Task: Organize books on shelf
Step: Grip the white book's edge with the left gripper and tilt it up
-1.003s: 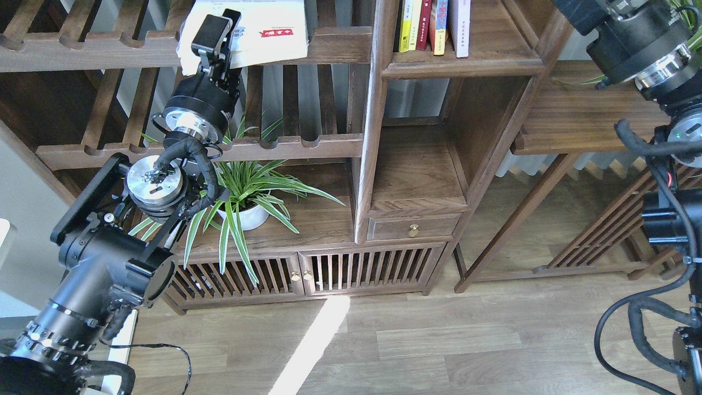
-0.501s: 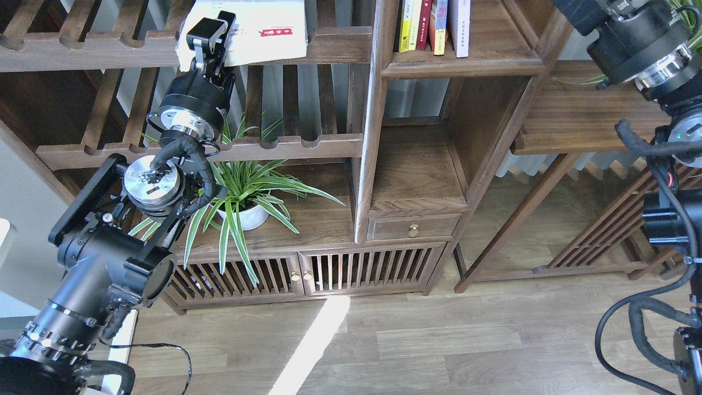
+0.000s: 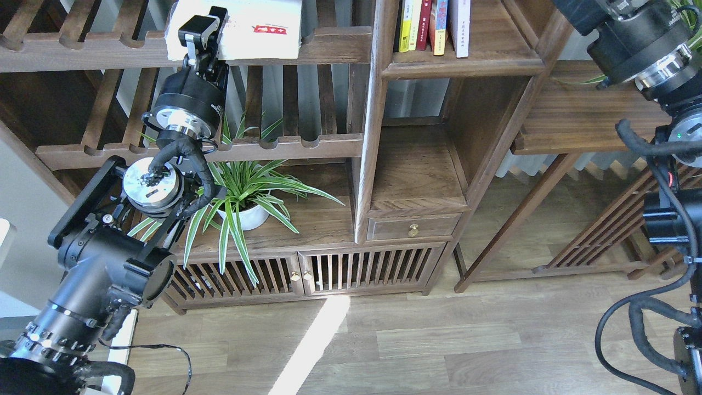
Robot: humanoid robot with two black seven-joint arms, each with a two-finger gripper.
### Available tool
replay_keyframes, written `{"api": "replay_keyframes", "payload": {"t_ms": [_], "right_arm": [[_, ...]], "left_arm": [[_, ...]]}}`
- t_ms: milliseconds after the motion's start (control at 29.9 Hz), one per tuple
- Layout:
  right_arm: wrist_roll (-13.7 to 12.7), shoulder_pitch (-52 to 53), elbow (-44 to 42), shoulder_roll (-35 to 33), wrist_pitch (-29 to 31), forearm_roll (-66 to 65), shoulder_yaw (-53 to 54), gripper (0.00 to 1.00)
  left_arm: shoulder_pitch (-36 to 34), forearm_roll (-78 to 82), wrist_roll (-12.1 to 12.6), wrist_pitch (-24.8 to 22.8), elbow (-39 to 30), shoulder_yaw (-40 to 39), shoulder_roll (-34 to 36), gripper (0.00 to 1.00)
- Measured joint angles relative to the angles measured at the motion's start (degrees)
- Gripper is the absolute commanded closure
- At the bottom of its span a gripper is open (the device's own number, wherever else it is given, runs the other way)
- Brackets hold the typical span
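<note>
The white book [image 3: 258, 30] on the slatted rack runs off the top edge, and the left claw [image 3: 203, 30] covers its near-left corner. Whether that claw pinches it cannot be told. The row of upright books [image 3: 433, 24] is cut off above. The right arm's [image 3: 641, 44] claw lies outside the picture. Spider plant leaves hide part of the white pot [image 3: 247, 216].

Matt paper book [image 3: 258, 27] on a dark, smooth-grained wooden rack [image 3: 329, 46].

A spider plant [image 3: 247, 189] in a white pot [image 3: 245, 218] stands above slatted cabinet doors [image 3: 301, 270].
</note>
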Motion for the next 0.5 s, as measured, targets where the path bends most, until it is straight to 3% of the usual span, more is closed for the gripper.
{"api": "replay_keyframes", "payload": {"t_ms": [201, 501], "right_arm": [[-0.02, -0.22, 0.00, 0.13, 0.00, -0.03, -0.09, 0.06], [-0.03, -3.79, -0.26, 0.78, 0.00, -0.10, -0.30, 0.07]], "left_arm": [[2.23, 0.08, 0.29, -3.17, -0.91, 0.24, 0.00, 0.95], [5.60, 0.62, 2.57, -20.41, -0.47, 1.02, 0.00, 0.99]]}}
